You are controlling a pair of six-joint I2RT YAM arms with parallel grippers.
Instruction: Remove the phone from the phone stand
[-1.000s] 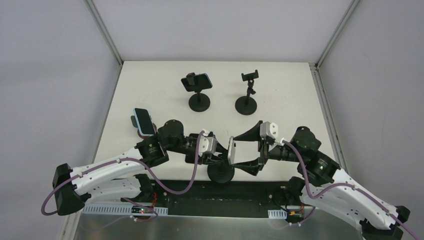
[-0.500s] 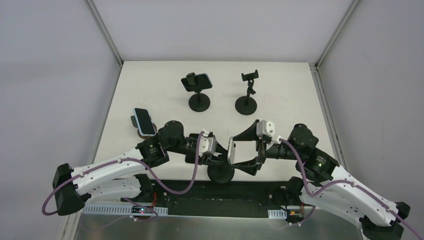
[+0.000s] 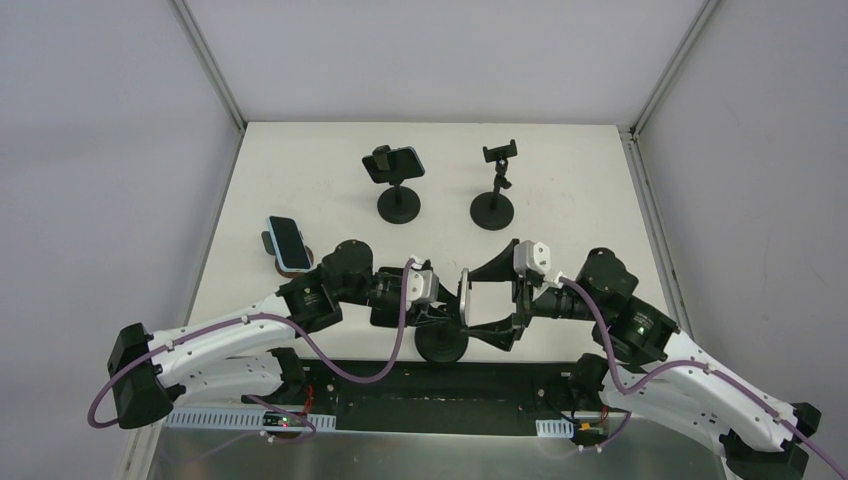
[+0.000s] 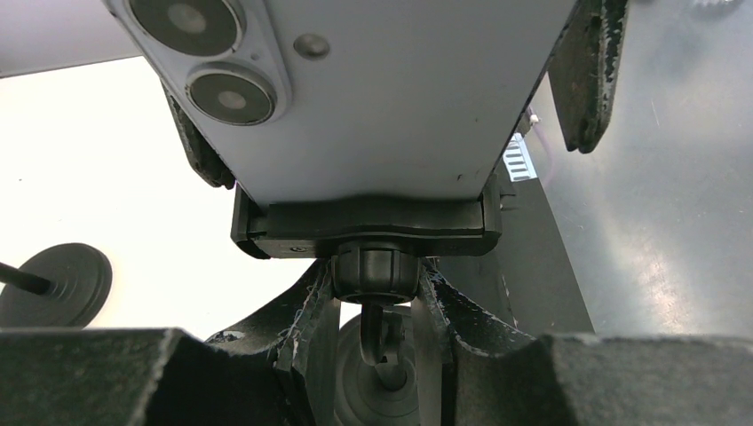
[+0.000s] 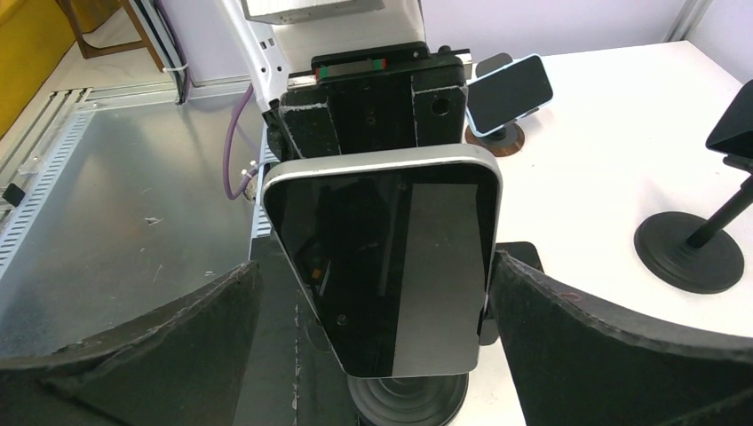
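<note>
Silver phone (image 5: 391,257) is sitting unremoved in the phone stand (image 4: 366,229), left gripper (image 4: 371,306) clamping its neck, right gripper (image 5: 377,297) gaping either side.

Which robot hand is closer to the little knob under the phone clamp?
Left. The left gripper pinches the knob from behind the phone. The right gripper sits on the screen side, jaws wide open either side of the phone.

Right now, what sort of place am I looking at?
Probably a robotics test booth: a white table boxed in by plain grey panels, two robot arms bolted at its edge, phone stands set out as props.
</note>
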